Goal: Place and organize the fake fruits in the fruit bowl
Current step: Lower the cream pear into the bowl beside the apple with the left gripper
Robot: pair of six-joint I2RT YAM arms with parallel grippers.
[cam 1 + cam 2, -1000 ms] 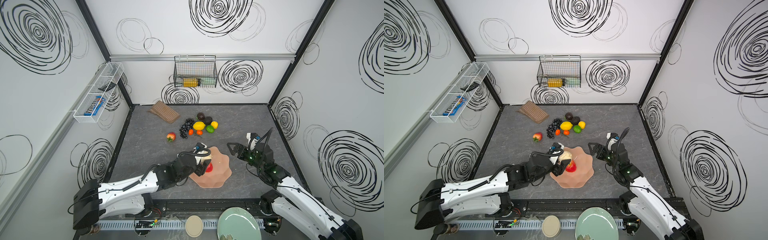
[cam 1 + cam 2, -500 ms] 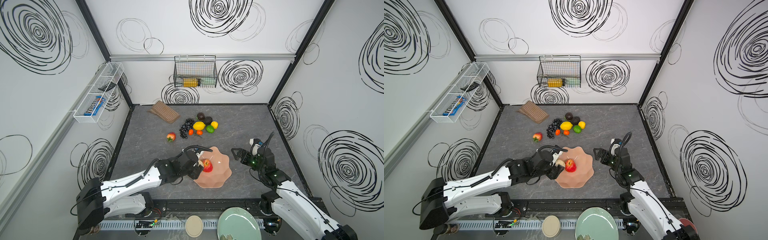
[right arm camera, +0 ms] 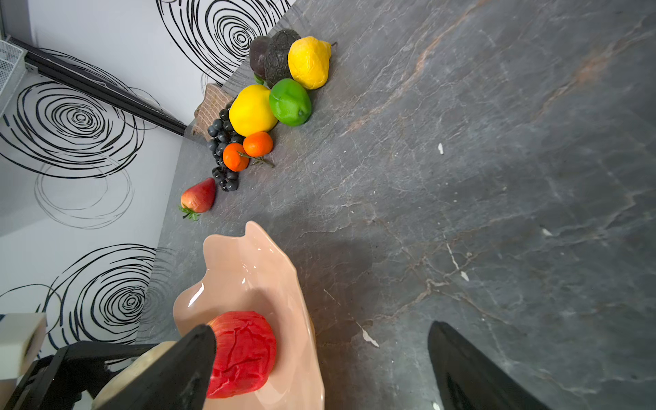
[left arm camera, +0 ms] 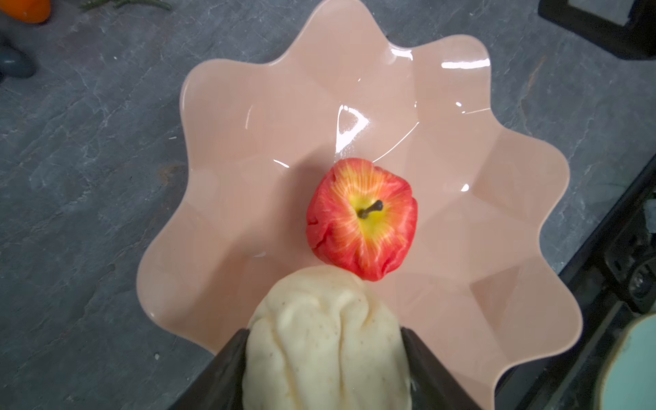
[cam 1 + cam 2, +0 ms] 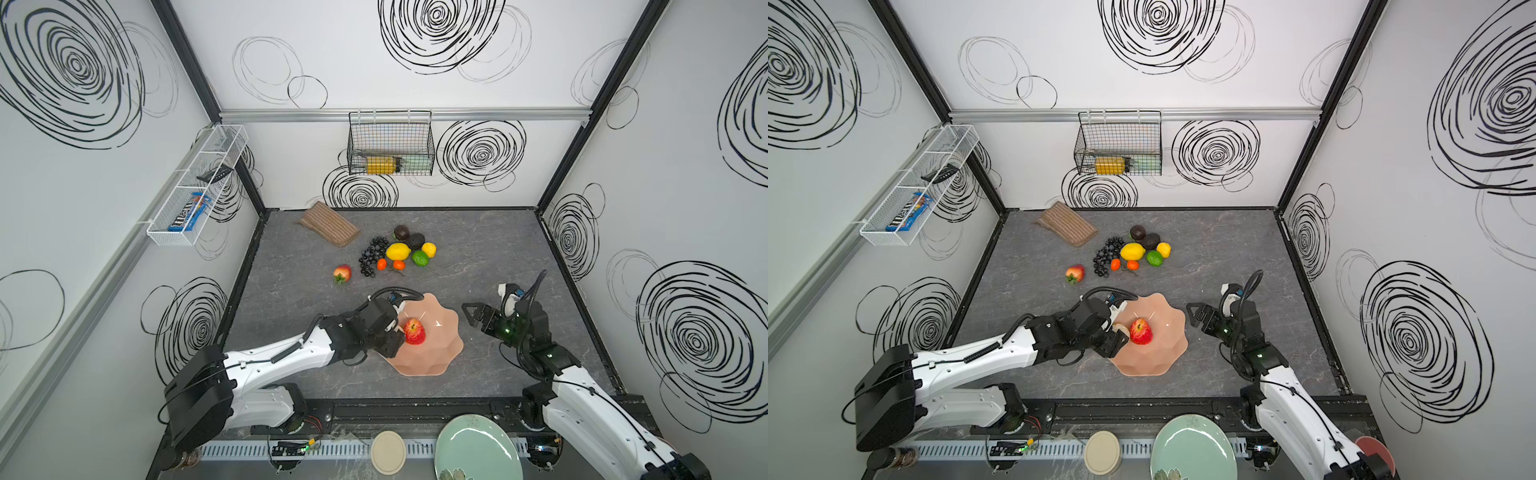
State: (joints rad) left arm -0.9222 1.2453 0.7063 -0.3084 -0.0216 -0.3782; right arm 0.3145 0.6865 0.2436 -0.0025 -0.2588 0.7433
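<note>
Left claw (image 4: 323,333) clamps one beige fruit (image 4: 326,362) over fruit bowl (image 5: 440,357) holding one apple (image 5: 414,331). Right claw (image 3: 321,328) spread wide, empty. Nine fruits (image 5: 398,251) toward worktop (image 5: 478,257) far edge.

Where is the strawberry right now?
In both top views the strawberry lies by itself on the grey table, just left of the dark grape bunch and beyond the pink bowl, outside its far left rim.

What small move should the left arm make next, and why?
Probably open the left gripper and let the beige fruit go: it is held over the fruit bowl, right beside the red apple, so it should settle inside.
</note>
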